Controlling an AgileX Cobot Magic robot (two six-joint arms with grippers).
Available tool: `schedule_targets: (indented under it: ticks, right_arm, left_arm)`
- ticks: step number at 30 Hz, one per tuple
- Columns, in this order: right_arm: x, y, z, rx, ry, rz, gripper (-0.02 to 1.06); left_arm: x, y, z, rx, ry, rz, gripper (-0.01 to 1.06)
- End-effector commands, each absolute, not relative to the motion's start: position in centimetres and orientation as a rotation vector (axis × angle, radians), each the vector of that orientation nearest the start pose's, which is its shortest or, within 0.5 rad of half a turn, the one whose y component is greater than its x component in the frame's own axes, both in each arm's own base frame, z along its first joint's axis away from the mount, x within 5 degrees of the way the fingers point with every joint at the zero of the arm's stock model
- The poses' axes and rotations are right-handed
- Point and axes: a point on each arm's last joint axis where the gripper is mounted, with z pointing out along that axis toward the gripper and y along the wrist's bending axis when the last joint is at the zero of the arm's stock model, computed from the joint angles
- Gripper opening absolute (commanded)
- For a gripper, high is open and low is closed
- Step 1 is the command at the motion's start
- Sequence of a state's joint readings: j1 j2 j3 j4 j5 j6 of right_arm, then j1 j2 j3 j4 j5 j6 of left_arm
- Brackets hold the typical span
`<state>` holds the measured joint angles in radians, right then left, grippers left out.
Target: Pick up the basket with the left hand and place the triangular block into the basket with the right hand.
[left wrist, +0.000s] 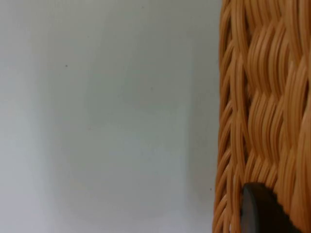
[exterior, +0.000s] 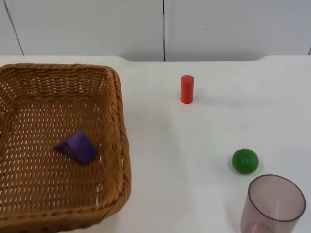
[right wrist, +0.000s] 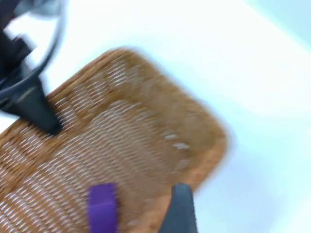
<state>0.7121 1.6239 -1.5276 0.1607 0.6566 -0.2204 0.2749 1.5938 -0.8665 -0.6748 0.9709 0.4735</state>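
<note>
Purple block in the basket, arms near it

The purple block (exterior: 77, 147) lies inside the wicker basket (exterior: 119, 145); it looks light, hard and smooth, best pinched across 2 flat faces. The stiff basket suits a rim grip. The left gripper (left wrist: 257, 208) is against the weave, the right gripper (right wrist: 180, 208) above the basket; I cannot tell either's finger opening.
</note>
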Motion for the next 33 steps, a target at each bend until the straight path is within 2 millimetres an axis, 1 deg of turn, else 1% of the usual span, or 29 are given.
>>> schedule_targets:
  ticks: [1, 3, 5, 6, 8, 9, 10, 11, 14, 15, 16, 20, 21, 24, 25, 28, 31, 32, 33]
  right_arm:
    - [27.0, 23.0, 38.2, -0.89, 2.046, 0.434, 0.64]
    - [25.4, 20.1, 39.9, -0.832, 1.996, 0.419, 0.64]
    - [23.6, 18.1, 41.2, -0.799, 1.915, 0.402, 0.64]
    - [23.6, 18.1, 41.2, -0.799, 1.915, 0.402, 0.64]
    - [21.5, 16.3, 42.7, -0.748, 1.814, 0.401, 0.64]
    - [20.1, 15.3, 43.5, -0.724, 1.773, 0.42, 0.64]
    - [19.1, 14.6, 44.0, -0.718, 1.753, 0.424, 0.64]
    - [19.1, 14.6, 44.0, -0.718, 1.753, 0.424, 0.64]
    - [16.7, 12.9, 44.6, -0.716, 1.732, 0.429, 0.64]
    - [16.1, 12.5, 44.5, -0.716, 1.729, 0.43, 0.64]
    - [16.1, 12.5, 44.5, -0.716, 1.729, 0.43, 0.64]
    - [14.0, 11.0, 43.8, -0.715, 1.72, 0.43, 0.64]
    - [14.0, 11.0, 43.8, -0.715, 1.72, 0.43, 0.64]
    - [12.8, 10.1, 42.9, -0.715, 1.719, 0.43, 0.64]
    - [12.8, 10.1, 42.9, -0.715, 1.719, 0.43, 0.64]
    - [12.1, 9.6, 42.3, -0.716, 1.719, 0.43, 0.64]
    - [11.8, 9.3, 42.1, -0.718, 1.721, 0.428, 0.64]
    - [11.6, 9.3, 42.1, -0.719, 1.722, 0.428, 0.64]
    - [11.7, 9.2, 42.1, -0.721, 1.721, 0.423, 0.64]
  left_arm:
    - [26.9, 2.5, 19.8, -0.337, 2.822, -0.823, 0.0]
    - [27.1, 2.4, 19.8, -0.332, 2.812, -0.809, 0.0]
    - [27.4, 2.1, 19.6, -0.326, 2.805, -0.795, 0.0]
    - [27.4, 2.1, 19.6, -0.326, 2.805, -0.795, 0.0]
    - [27.9, 1.4, 18.9, -0.329, 2.806, -0.81, 0.0]
    - [28.5, 0.6, 18.0, -0.3, 2.82, -0.829, 0.0]
    - [29.0, 0.0, 17.2, -0.282, 2.831, -0.839, 0.0]
    - [29.0, 0.0, 17.2, -0.282, 2.831, -0.839, 0.0]
    - [31.0, -1.7, 15.3, -0.245, 2.851, -0.85, 0.0]
    - [31.7, -2.2, 14.5, -0.231, 2.863, -0.851, 0.0]
    - [31.7, -2.2, 14.5, -0.231, 2.863, -0.851, 0.0]
    - [34.3, -4.5, 12.5, -0.132, 2.892, -0.855, 0.0]
    - [34.3, -4.5, 12.5, -0.132, 2.892, -0.855, 0.0]
    - [36.1, -5.5, 11.3, -0.083, 2.899, -0.85, 0.0]
    - [36.1, -5.5, 11.3, -0.083, 2.899, -0.85, 0.0]
    - [37.0, -5.6, 10.7, -0.094, 2.891, -0.845, 0.0]
    - [37.1, -5.6, 10.4, -0.101, 2.892, -0.843, 0.0]
    - [37.2, -5.6, 10.4, -0.102, 2.89, -0.839, 0.02]
    - [37.2, -5.6, 10.4, -0.103, 2.888, -0.836, 0.08]
